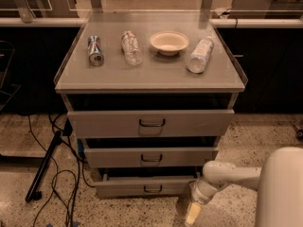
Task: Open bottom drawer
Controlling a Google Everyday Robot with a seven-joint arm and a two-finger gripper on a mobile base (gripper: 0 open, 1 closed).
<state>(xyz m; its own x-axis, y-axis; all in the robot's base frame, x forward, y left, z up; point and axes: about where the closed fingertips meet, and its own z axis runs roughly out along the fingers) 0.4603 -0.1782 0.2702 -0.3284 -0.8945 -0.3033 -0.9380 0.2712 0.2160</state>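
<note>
Low at right, near the floor, your hand (193,213) hangs just beside the bottom drawer (123,187), off its right corner. Can't tell if it's spread or pressed together. Looks like the drawer's already been pulled further open; you're not on the handle (152,189). Next, move a little up and left.

No legible text (hand (193,215) near floor (142,211))

Speckled terrazzo floor (265,136) lying under warm, dim light. Black cables (61,183) trailing across it at left, beside a dark slanting pole (45,167). Dark low cabinets (28,65) running along the back, a pale counter (38,21) topping them. Robot's gripper (193,214) hanging low over the floor, lower right.
</note>
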